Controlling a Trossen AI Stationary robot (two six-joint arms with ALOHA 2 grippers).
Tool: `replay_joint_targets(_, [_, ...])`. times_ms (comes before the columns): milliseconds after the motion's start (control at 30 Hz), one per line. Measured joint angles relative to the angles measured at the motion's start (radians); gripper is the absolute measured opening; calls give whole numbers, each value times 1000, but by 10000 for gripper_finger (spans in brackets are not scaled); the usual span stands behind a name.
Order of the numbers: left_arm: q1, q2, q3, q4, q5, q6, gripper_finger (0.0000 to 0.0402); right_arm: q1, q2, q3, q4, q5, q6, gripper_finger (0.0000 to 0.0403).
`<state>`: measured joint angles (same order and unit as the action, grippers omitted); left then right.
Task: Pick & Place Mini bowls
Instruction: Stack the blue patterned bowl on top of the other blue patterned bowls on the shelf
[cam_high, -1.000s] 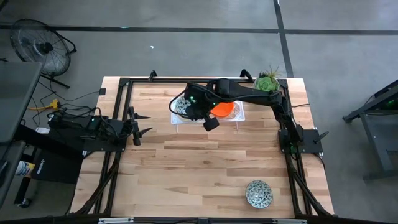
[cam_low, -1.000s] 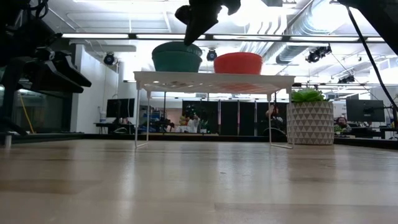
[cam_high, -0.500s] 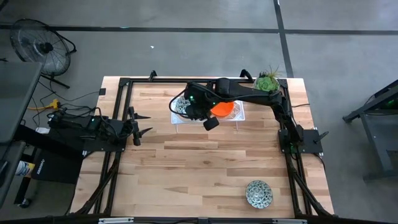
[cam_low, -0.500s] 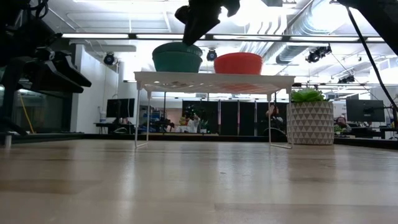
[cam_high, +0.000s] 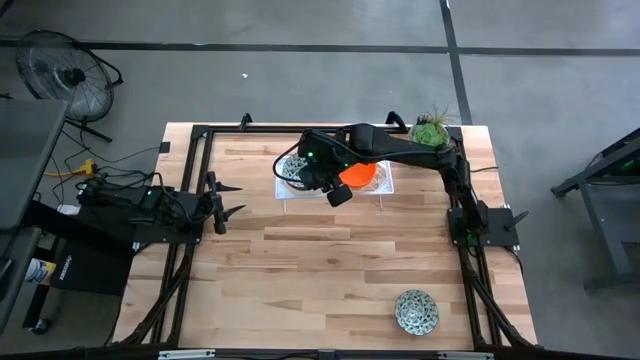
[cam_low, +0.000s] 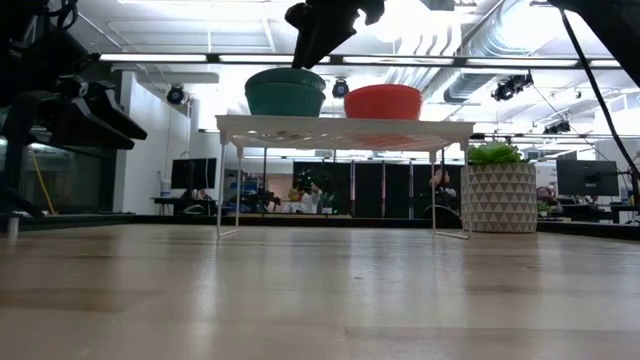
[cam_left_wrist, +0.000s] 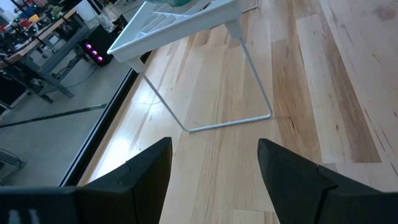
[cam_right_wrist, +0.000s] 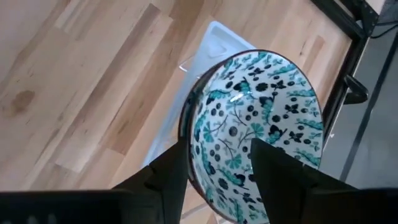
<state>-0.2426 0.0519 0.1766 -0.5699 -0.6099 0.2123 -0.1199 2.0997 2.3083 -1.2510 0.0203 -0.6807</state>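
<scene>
Even, soft overhead light fills the high view; the pale wooden tabletop (cam_high: 330, 260) reads clearly, with only faint shadows under the dark arms. In the low view, bright ceiling light strips (cam_low: 200, 58) at twelve o'clock blow out to white glare, and the near tabletop at six o'clock is smeared out of focus. The left wrist view shows a glossy sheen on the boards at nine o'clock. In the right wrist view, the teal-and-white patterned bowl (cam_right_wrist: 261, 118) is sharp, with a small highlight.

Background items on table (cam_high: 330, 270)
White wire rack (cam_low: 345, 131) at far edge; potted plant (cam_high: 432, 131) beside it; floor fan (cam_high: 62, 75) off-table.
</scene>
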Motion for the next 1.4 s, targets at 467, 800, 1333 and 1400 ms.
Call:
replay_joint_targets(467, [0, 0, 0, 0, 0, 0, 232, 57, -64, 0, -59, 65, 99, 161])
replay_joint_targets(800, [0, 0, 0, 4, 0, 0, 232, 127, -103, 1, -196, 85, 326, 159])
replay_joint_targets(1333, [0, 0, -1, 32, 1, 0, 232, 306, -106, 1, -320, 51, 719, 161])
replay_joint_targets(1400, [0, 0, -1, 32, 1, 0, 232, 326, -106, 1, -320, 36, 794, 161])
